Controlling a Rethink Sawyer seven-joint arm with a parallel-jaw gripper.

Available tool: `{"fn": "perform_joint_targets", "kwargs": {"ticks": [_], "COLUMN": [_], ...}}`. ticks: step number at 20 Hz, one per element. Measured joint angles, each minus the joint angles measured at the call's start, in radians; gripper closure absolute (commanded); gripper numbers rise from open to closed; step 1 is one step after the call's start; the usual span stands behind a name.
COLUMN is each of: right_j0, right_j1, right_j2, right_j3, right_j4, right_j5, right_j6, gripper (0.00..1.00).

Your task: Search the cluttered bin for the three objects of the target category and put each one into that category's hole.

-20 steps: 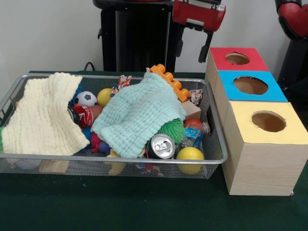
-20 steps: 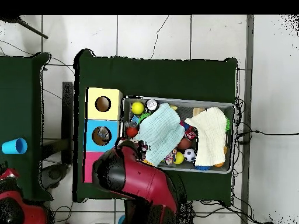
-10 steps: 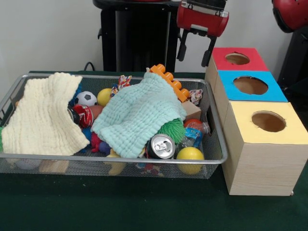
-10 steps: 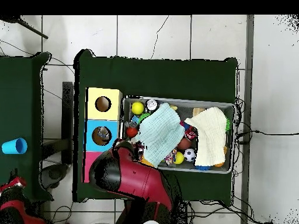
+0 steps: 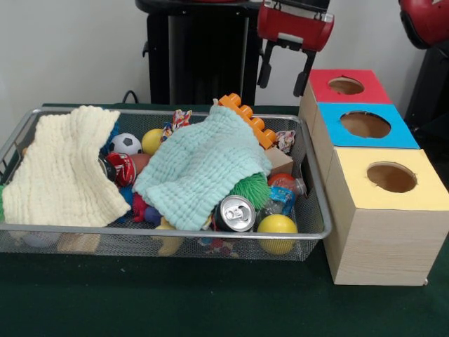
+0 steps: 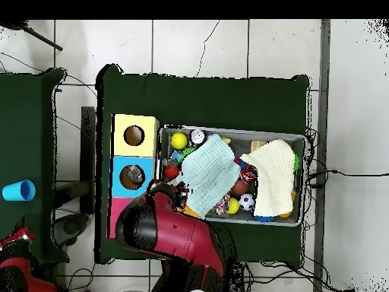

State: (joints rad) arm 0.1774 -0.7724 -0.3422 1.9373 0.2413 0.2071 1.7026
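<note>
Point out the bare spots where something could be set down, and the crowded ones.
Bare green table runs in front of the wire bin and the yellow box. The bin is packed: the mint cloth, cream cloth, can and balls leave no gap.

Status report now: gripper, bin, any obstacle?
Gripper open, empty, above wire mesh bin. Pale green cloth and cream cloth cover much clutter.

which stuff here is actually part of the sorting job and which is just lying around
Part of the job:
wire bin
red-topped box, blue-topped box and yellow-topped box, each with a hole
yellow ball, soccer ball, soda can
gripper, open and empty

Just lying about:
blue cup on the side table
</note>
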Motion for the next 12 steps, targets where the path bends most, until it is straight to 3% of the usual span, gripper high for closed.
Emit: {"fn": "perform_joint_targets", "kwargs": {"ticks": [12], "right_j0": [-0.001], "right_j1": [-0.001], "right_j2": [-0.031], "right_j3": [-0.002], "right_j4": [0.002], "right_j5": [-0.01], "right_j6": [0.0], "gripper": [0.0]}}
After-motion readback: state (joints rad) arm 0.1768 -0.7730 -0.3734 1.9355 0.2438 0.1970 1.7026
